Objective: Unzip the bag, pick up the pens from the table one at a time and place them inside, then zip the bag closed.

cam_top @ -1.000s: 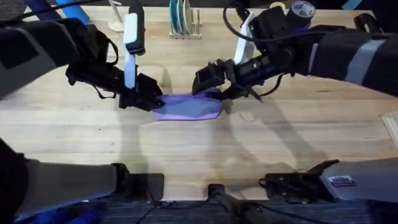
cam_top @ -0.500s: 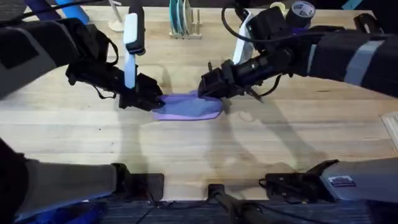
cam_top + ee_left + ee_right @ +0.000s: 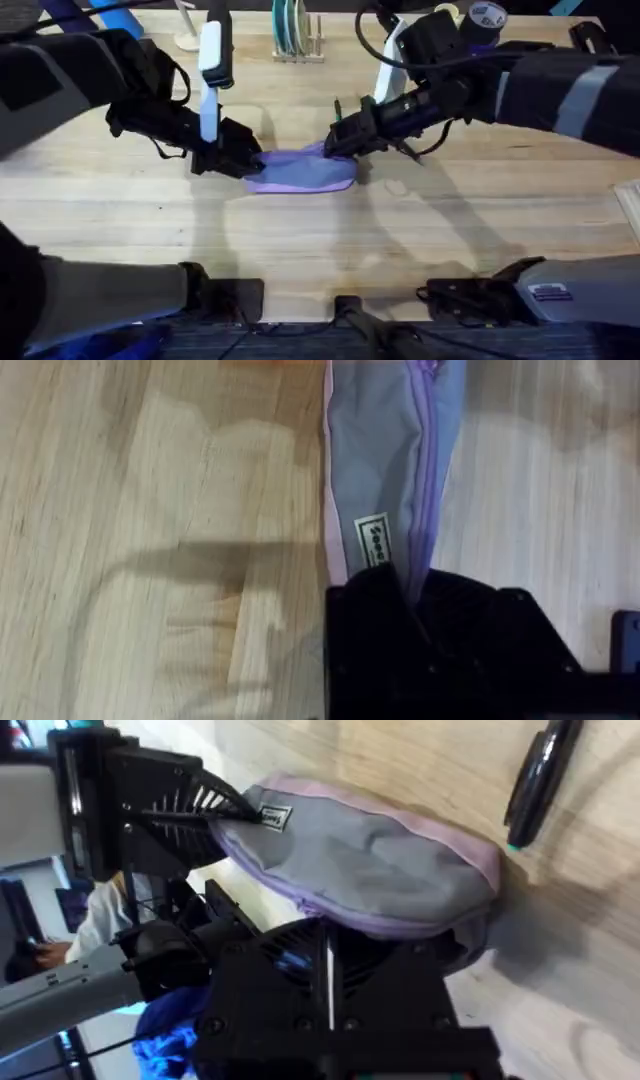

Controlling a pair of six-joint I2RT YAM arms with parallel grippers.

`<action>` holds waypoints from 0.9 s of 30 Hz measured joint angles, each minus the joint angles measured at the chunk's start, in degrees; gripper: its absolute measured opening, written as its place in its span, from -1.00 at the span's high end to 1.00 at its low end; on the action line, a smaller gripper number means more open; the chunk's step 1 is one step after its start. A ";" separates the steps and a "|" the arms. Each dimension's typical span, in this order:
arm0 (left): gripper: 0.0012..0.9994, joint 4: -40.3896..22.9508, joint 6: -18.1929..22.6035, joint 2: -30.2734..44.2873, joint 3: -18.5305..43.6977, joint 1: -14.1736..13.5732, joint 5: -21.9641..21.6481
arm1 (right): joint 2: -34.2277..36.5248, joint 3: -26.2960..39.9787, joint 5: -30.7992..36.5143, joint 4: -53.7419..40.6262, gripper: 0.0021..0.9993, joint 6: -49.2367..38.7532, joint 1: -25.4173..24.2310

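Both sets of fingers are busy on the bag (image 3: 300,172), one at each end. Those of the left gripper (image 3: 250,160) are clamped on its left end, right beside the small white label (image 3: 375,540); from the left wrist the black jaws close over the fabric where the zipper (image 3: 425,450) line runs in. At the other end the right gripper (image 3: 340,143) presses onto the top right corner, its fingers closed together at the zipper, though whether they actually hold the pull I cannot tell.

Between them the bag lies flat on the table (image 3: 320,240), around the middle of it and a little toward the far edge, long side running left to right, pinkish trim along its edge.

From the right wrist, a dark pen (image 3: 540,780) rests on the wood just beside the bag's end, not touching it.

Toward the far edge stand a rack of plates (image 3: 295,35) and a white upright object (image 3: 212,55).
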 joint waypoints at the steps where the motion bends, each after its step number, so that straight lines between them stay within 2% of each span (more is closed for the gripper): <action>1: 0.92 0.02 0.00 0.00 0.00 0.00 0.00 | -0.47 0.00 0.05 -0.08 0.94 -0.45 0.00; 12: 0.92 -0.09 0.00 0.00 0.07 0.00 -0.04 | -13.21 0.11 7.31 2.21 0.94 -5.09 2.47; 18: 0.92 -0.09 -0.02 0.00 0.07 0.00 -0.04 | -15.71 0.31 10.20 4.26 0.94 -6.78 5.43; 23: 0.92 -0.09 0.00 0.00 0.07 0.00 -0.04 | -16.97 0.35 15.07 3.22 0.94 -9.93 5.62; 27: 0.92 -0.09 0.00 0.00 0.07 0.00 -0.04 | -20.59 0.79 19.60 0.98 0.93 -12.62 5.62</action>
